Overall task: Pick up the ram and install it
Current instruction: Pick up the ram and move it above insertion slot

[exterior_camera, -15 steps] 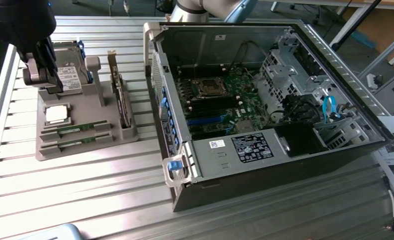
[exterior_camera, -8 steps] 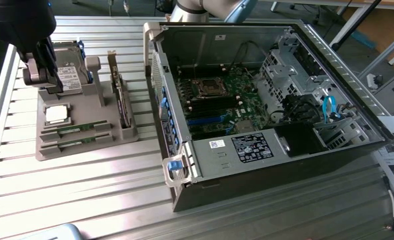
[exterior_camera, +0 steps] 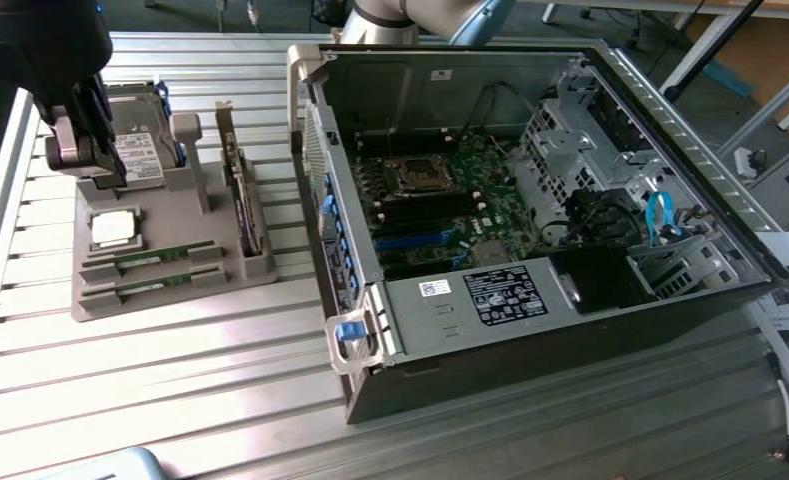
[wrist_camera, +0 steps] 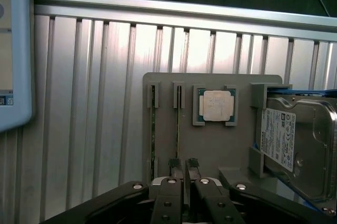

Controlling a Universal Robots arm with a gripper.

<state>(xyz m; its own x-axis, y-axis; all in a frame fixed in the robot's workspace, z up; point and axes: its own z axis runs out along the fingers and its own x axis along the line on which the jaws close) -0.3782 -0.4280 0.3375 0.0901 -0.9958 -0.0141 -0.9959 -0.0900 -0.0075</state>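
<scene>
Ram [wrist_camera: 178,129] on edge in grey holder [wrist_camera: 210,145] slot, long axis running straight away from gripper [wrist_camera: 183,168]; jaws slightly parted at its near end, gripping nothing.

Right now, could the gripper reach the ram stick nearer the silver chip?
Probably yes: the gripper hangs above the grey tray, nothing lies over that ram stick, and its slot is open from above.
</scene>
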